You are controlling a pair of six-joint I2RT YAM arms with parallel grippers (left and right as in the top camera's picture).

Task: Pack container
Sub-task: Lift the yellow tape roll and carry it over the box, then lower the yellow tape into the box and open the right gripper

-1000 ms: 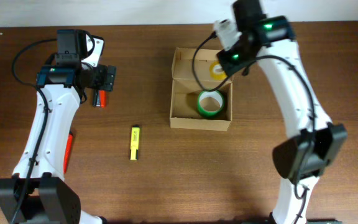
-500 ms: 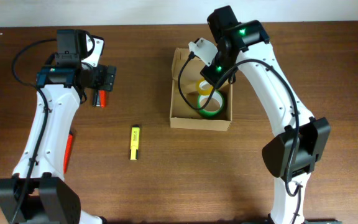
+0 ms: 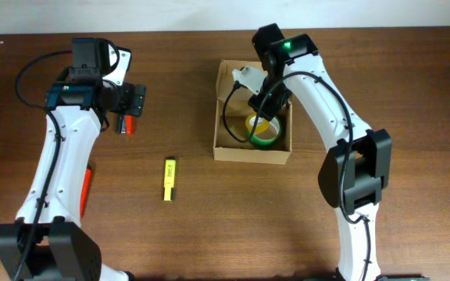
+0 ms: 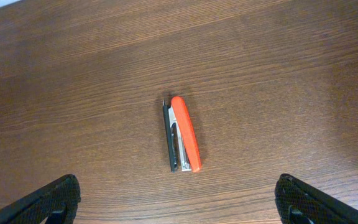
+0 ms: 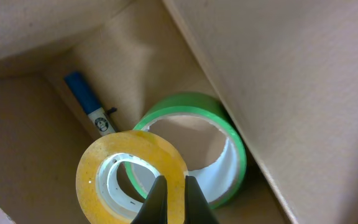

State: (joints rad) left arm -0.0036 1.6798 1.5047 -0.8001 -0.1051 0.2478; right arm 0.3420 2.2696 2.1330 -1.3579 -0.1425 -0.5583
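right gripper [image 5: 174, 182] pinches yellow tape [image 5: 132, 146] inside the container [image 3: 252, 154].

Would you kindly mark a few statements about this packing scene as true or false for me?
1. The right gripper is shut on the yellow tape roll. True.
2. The green tape roll lies outside the container. False: it sits inside the container.
3. The left gripper is open, and the red stapler lies unheld on the table. True.
4. The yellow highlighter is in the container. False: it lies on the table.
5. A blue marker lies in the container. True.
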